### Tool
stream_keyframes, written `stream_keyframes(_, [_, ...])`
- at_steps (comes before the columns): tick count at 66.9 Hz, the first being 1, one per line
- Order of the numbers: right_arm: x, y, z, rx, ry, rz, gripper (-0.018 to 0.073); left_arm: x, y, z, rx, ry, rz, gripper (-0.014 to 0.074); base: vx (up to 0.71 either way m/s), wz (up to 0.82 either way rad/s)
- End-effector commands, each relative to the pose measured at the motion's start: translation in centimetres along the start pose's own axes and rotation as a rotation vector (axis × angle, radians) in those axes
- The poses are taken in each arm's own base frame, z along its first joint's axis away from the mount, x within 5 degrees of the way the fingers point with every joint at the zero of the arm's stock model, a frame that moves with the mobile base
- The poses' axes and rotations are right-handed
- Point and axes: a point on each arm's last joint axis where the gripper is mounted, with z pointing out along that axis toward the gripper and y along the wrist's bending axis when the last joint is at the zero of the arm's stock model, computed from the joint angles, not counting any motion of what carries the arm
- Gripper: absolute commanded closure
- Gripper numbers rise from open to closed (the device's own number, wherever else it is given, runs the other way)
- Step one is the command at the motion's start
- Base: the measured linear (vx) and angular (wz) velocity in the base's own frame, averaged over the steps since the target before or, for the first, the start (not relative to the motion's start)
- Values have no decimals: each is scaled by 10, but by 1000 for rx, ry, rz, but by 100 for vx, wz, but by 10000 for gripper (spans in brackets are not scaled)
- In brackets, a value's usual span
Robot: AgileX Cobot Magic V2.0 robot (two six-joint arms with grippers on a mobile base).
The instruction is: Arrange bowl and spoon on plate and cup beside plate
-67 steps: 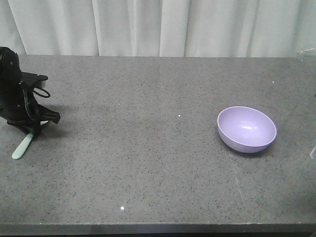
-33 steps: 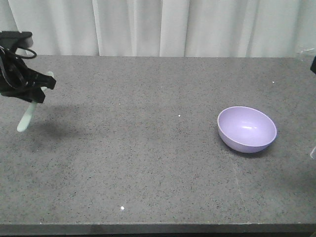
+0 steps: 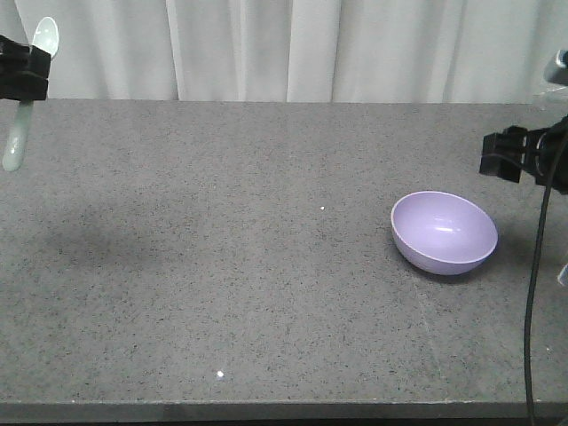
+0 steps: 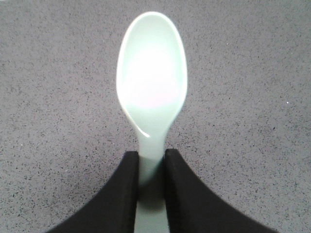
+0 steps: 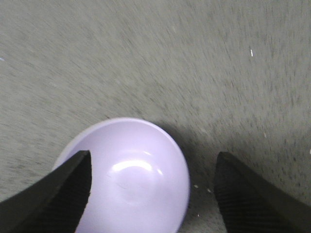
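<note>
The pale mint-green spoon (image 3: 15,133) hangs high over the table's far left, head up and handle down. My left gripper (image 3: 25,76) is shut on its handle. The left wrist view shows the spoon (image 4: 151,82) head beyond the two black fingertips of the left gripper (image 4: 151,158), which clamp its neck. The lavender bowl (image 3: 444,232) sits upright and empty at the right on the table. My right gripper (image 3: 508,156) hovers above and just behind it, open. In the right wrist view the bowl (image 5: 136,179) lies below the wide-apart jaws of the right gripper (image 5: 153,162). The plate and cup are out of view.
The grey speckled table (image 3: 266,266) ends at a front edge near the bottom of the front view. A white curtain (image 3: 293,49) hangs behind it. A black cable (image 3: 532,293) drops from the right arm at the right edge.
My left gripper has lifted the spoon off the table, up and to the left. The right gripper has come into view from the right, above the bowl. The bowl has not moved.
</note>
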Motion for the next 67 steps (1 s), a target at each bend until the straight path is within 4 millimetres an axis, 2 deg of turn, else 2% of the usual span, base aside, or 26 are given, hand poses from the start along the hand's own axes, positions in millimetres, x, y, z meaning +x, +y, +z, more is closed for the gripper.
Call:
stream_keyframes(1, [-10,-6,6,7,-31,3,53,-10,-7,-24,12,-124,6,604,0,0])
stream_keyframes(9, [-2,-10,31,-2,51,-8,53,-10,-7,-24,11,-125,5,604,0,0])
stream_keyframes(19, [5,-11,52,-23,108,1,53,-10,-7,-24,11,-125,5,604,0,0])
stream_keyframes(38, [18,-16,77,-31,210,-13,74,-10,-7,-24,11,-125,5,604,0,0])
stream_keyframes(46, [18,-16,78,-30,212,-13,175,-10,-7,-24,12,-124,4,604,0,0])
stream_keyframes(62, [15,-16,78,-26,186,-24,567,-9,-7,-23,13,-117,4,604,0,0])
stream_keyframes(67, [10,-15,76,-30,170,-29,573,-9,-8,-23,14,-113,4,604,0,0])
